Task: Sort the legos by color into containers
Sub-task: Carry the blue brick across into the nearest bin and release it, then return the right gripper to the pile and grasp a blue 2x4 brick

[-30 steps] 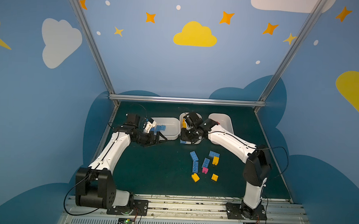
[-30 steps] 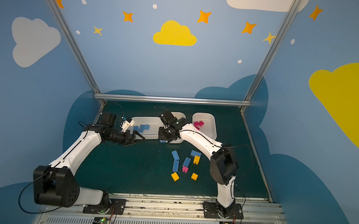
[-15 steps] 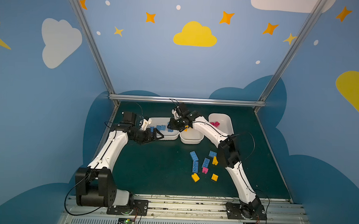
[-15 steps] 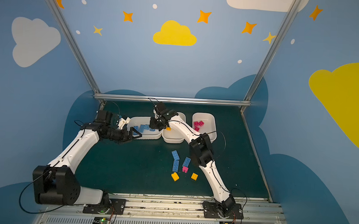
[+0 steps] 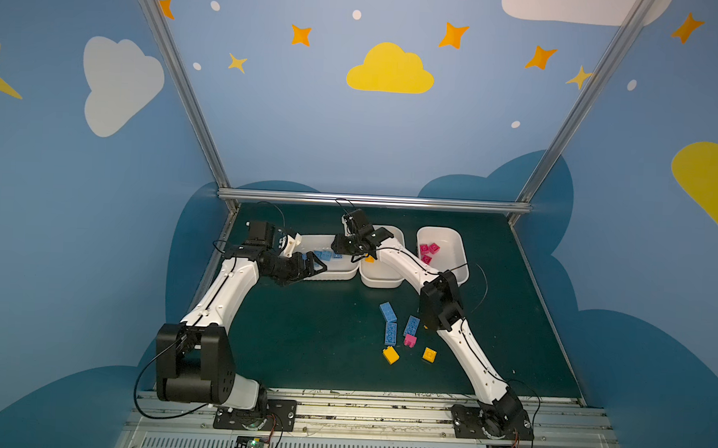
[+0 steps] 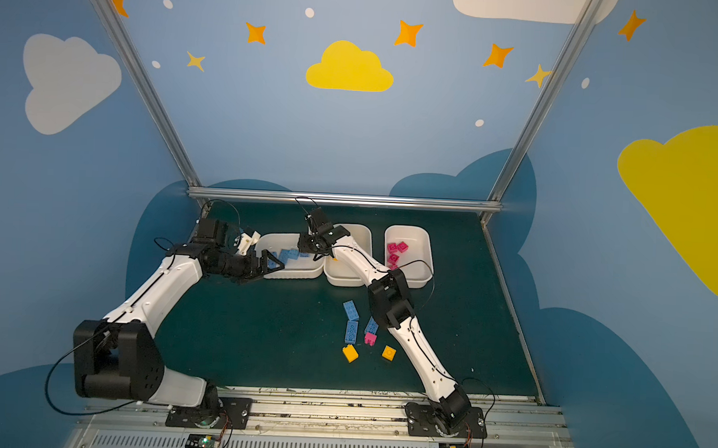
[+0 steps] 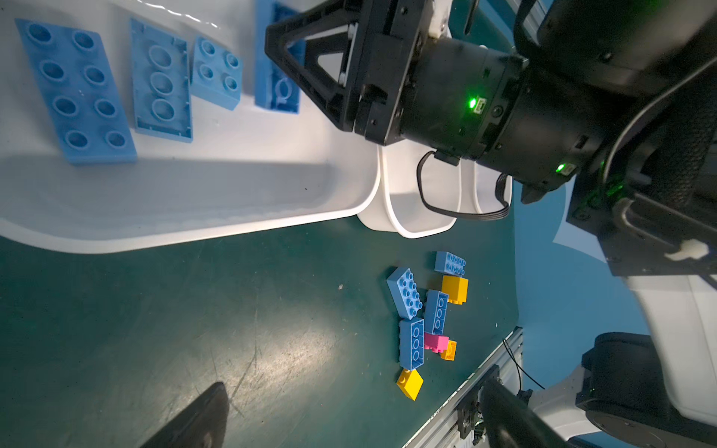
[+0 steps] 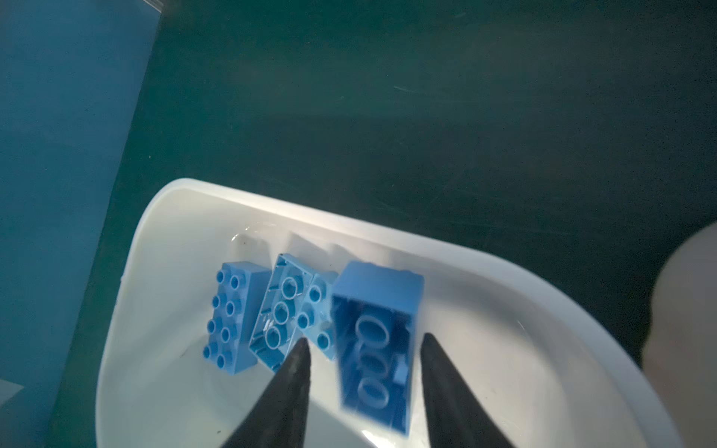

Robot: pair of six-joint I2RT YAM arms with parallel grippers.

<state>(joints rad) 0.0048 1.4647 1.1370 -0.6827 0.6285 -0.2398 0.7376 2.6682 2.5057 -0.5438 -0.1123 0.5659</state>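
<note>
Three white containers stand in a row at the back: the left tray [image 5: 338, 275], the middle tray [image 5: 382, 281] and the right tray [image 5: 460, 275]. My right gripper [image 8: 364, 340] hangs open over the left tray. A blue lego [image 8: 374, 341] shows blurred between its fingers, with a gap on each side. Three more blue legos [image 8: 232, 318] lie in that tray. Pink legos [image 5: 429, 249] sit in the right tray. A bit of yellow [image 5: 369, 258] shows in the middle one. My left gripper [image 5: 316, 267] is open and empty at the left tray's front wall.
Loose legos lie on the green mat right of centre: blue ones [image 5: 390, 333], a pink one [image 5: 410, 340] and yellow ones [image 5: 390, 355]. My right forearm [image 5: 441, 299] crosses above the middle tray, close to that pile. The metal rail [image 5: 362, 400] runs along the front.
My right gripper has swung left from over the middle tray to over the left tray, and its jaws have parted from the blue lego. The left gripper has hardly moved.
</note>
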